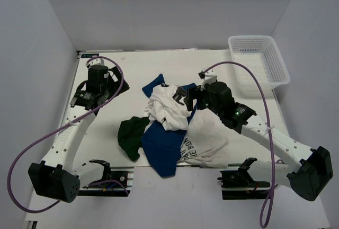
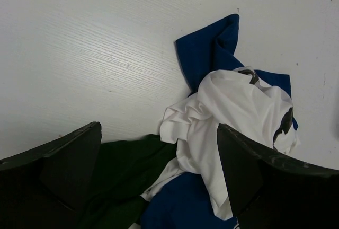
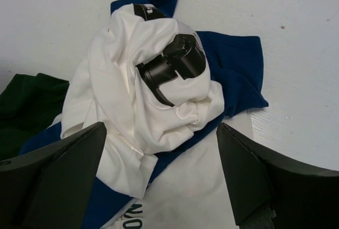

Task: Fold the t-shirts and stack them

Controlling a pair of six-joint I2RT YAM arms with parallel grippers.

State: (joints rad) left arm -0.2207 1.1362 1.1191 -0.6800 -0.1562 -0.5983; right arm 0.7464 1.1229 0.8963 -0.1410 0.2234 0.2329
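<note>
The t-shirts lie in a loose heap at mid-table. On top is a crumpled white shirt with a dark print. A royal blue shirt spreads beneath it. A white shirt with dark lettering lies at the right of the heap, its dark green sleeve at the left. My right gripper hovers open just above the heap's right side. My left gripper stands open to the left of the heap, holding nothing.
A white mesh basket stands at the back right corner. Grey walls close in the table at the back and both sides. Bare white tabletop runs behind the heap.
</note>
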